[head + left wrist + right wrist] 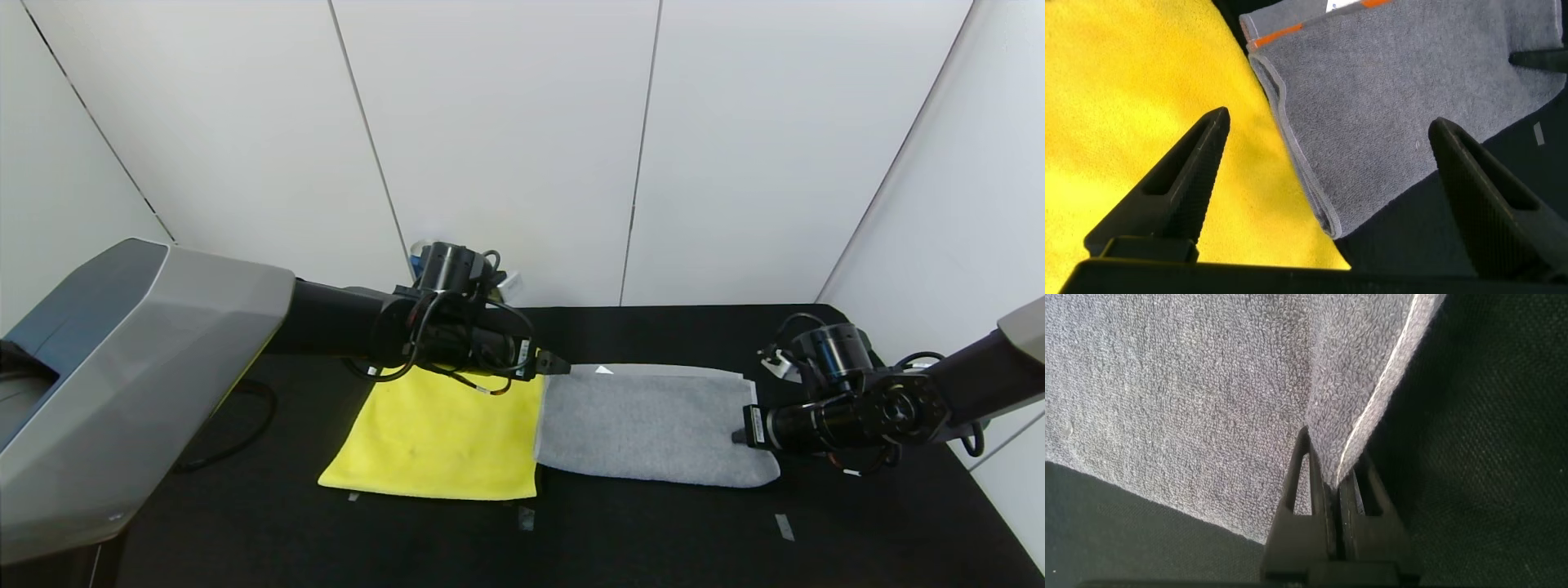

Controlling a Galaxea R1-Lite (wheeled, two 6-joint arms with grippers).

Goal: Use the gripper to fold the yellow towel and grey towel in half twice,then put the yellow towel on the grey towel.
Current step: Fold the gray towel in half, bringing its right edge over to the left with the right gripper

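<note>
The yellow towel (441,437) lies flat on the black table, left of centre. The grey towel (645,425) lies folded beside it on the right, their edges touching. My left gripper (555,363) hovers open over the grey towel's far left corner. In the left wrist view its fingers (1184,188) straddle the seam between the yellow towel (1118,82) and the grey towel (1396,98), whose orange patch (1282,33) shows. My right gripper (739,437) is shut on the grey towel's right edge; the right wrist view shows the grey towel's hem (1372,400) pinched in the gripper (1333,469).
The black table (653,531) carries small tape marks (784,527) near the front. A black cable (237,433) loops at the left beside the robot's grey body. White wall panels close off the back and the right side.
</note>
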